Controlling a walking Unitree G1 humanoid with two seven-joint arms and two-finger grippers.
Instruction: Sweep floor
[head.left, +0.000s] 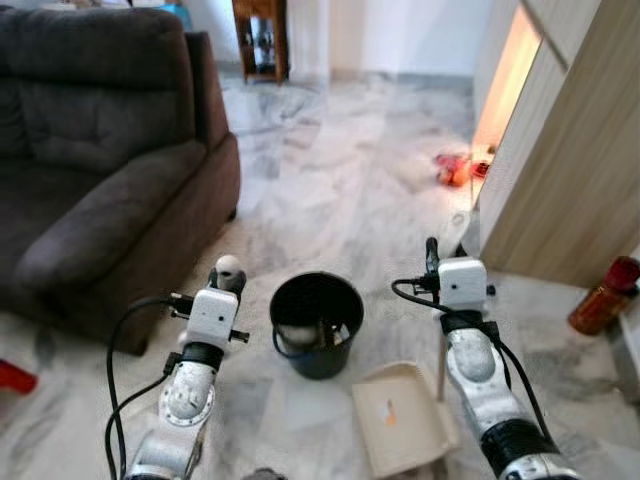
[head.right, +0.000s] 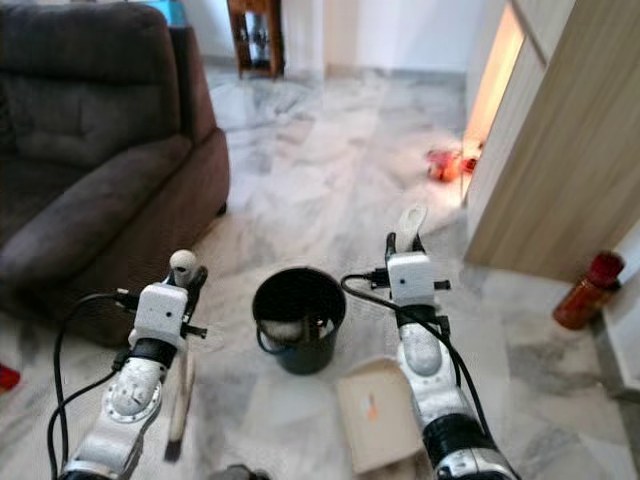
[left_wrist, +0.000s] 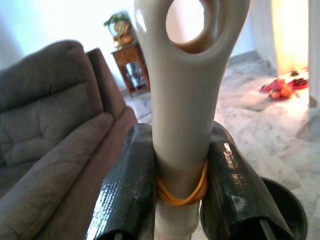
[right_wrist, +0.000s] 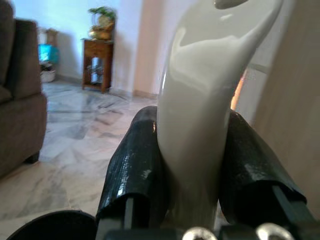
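My left gripper (head.left: 228, 276) is shut on the beige handle of a brush (left_wrist: 185, 100). The handle has a hole at its end and a yellow rubber band between the fingers (left_wrist: 127, 185), and the brush shaft (head.right: 180, 400) hangs down toward the marble floor. My right gripper (head.left: 432, 258) is shut on the upright cream handle (right_wrist: 200, 100) of a beige dustpan (head.left: 400, 428). The dustpan rests on the floor with a small orange scrap in it. A black bucket (head.left: 317, 322) stands on the floor between the two arms, holding something pale.
A dark brown sofa (head.left: 90, 170) fills the left side. A wooden cabinet (head.left: 560, 170) stands at the right with a red bottle (head.left: 603, 295) by its foot. Red-orange items (head.left: 452, 170) lie near the lit gap. A wooden side table (head.left: 260, 40) stands far back.
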